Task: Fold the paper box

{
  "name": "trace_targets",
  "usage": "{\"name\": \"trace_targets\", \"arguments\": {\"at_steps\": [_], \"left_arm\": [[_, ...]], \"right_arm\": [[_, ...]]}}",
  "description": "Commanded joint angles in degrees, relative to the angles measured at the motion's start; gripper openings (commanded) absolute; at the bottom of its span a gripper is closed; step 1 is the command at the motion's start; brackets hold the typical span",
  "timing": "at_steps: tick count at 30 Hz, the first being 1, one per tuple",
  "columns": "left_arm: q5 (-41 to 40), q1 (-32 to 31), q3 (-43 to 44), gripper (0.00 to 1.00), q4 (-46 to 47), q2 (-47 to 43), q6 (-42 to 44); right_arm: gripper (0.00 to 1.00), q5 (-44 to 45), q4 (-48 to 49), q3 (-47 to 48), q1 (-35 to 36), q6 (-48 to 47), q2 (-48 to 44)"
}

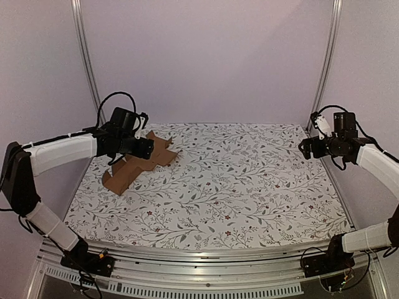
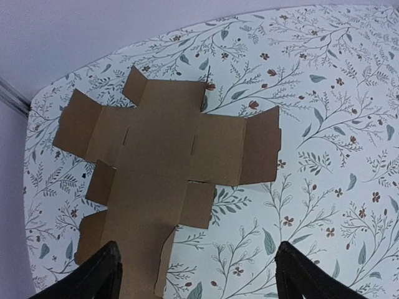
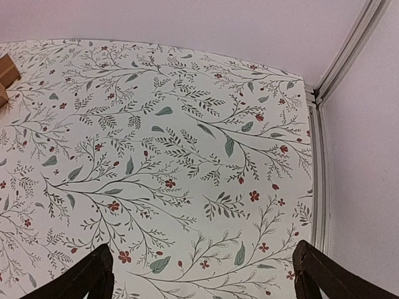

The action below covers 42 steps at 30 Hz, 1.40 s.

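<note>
The paper box [image 2: 162, 156] is a flat brown cross-shaped cardboard sheet with flaps, lying unfolded on the floral tablecloth at the back left [image 1: 134, 168]. My left gripper [image 1: 148, 148] hovers above it, and the left wrist view shows that gripper [image 2: 198, 277] open, its left finger over the sheet's near panel and its right finger over bare cloth. My right gripper [image 1: 303, 148] hangs open at the far right of the table, well away from the sheet, and the right wrist view shows it [image 3: 202, 277] with only cloth between its fingers. A corner of the box [image 3: 6, 73] shows at that view's left edge.
The floral tablecloth [image 1: 237, 187] covers the whole table. Pale walls and metal frame posts [image 1: 87, 62] enclose the back and sides. A metal rail [image 3: 318, 156] runs along the table's right edge.
</note>
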Motion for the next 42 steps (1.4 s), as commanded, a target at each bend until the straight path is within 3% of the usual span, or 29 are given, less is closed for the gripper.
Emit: {"name": "trace_targets", "arguments": {"at_steps": [1,8,15,20,26,32,36,42], "left_arm": [[6.9,-1.6,8.4,0.8,-14.5,5.8,-4.3],[10.3,-3.1,17.3,0.79,-22.7,11.2,-8.0],[11.2,-3.1,26.7,0.75,-31.1,18.4,-8.5],[5.4,-3.1,32.1,0.61,-37.7,24.3,-9.1],[0.3,-1.4,31.3,0.72,-40.8,25.7,-8.7],[3.4,2.9,29.7,0.72,-41.9,27.9,-7.7],[4.3,4.7,29.6,0.67,-41.8,30.8,-6.6],[6.7,7.0,31.0,0.51,-40.8,35.0,-6.2]], "right_arm": [[0.99,-3.1,-0.9,1.3,-0.1,0.3,0.4],[0.99,-9.4,-5.5,0.9,-0.1,-7.2,0.1],[0.99,-11.6,-6.3,1.1,-0.1,-7.3,0.2],[0.99,-17.3,-8.3,1.2,-0.1,-9.2,0.9],[0.99,-17.5,-8.6,1.4,-0.1,-9.8,2.1],[0.99,-18.5,-10.5,2.7,-0.1,-10.7,4.2],[0.99,-18.6,-11.0,2.8,-0.1,-11.5,4.5],[0.99,-19.1,-11.9,3.0,0.0,-12.2,4.8]]}}
